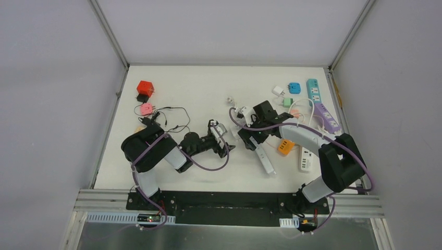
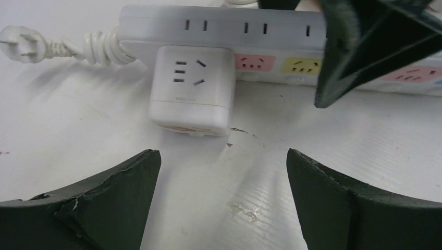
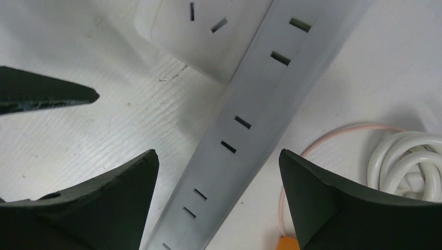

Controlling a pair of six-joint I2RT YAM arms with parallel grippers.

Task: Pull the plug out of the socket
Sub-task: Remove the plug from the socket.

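L gripper (image 2: 223, 156): fingers (image 2: 104, 203) spread wide, nothing between them, low over the table (image 2: 68, 130). The plug (image 2: 190, 88), a white cube w/ socket holes on its top face, lies just ahead of the fingertips, a bit toward the finger on the view's left side. Neither finger touches it. Its far side sits tight against the power strip (image 2: 234, 28), which runs crosswise beyond the fingertips. Can't tell if the pins are in or out. The strip shows slot pairs on one face, pink & yellow sockets on the other. The strip's cord (image 2: 104, 47) is bundled ahead & off to the left of the fingers, its pronged end (image 2: 21, 41) farther out that way.

R gripper (image 3: 218, 156): fingers (image 3: 344, 203) also wide, straddling the power strip. The strip passes diagonally through the gap w/ space on both sides. The plug sits ahead of these fingertips, against the strip's side. One R finger (image 2: 375, 47) reaches over the strip, ahead-right of the L fingers. An L fingertip (image 3: 47, 94) shows just beyond the R finger on the view's left side. A coiled white cable (image 3: 409, 156) lies outside the other R finger, and an orange bit (image 3: 287, 244) is at that finger's base, too cropped to identify.
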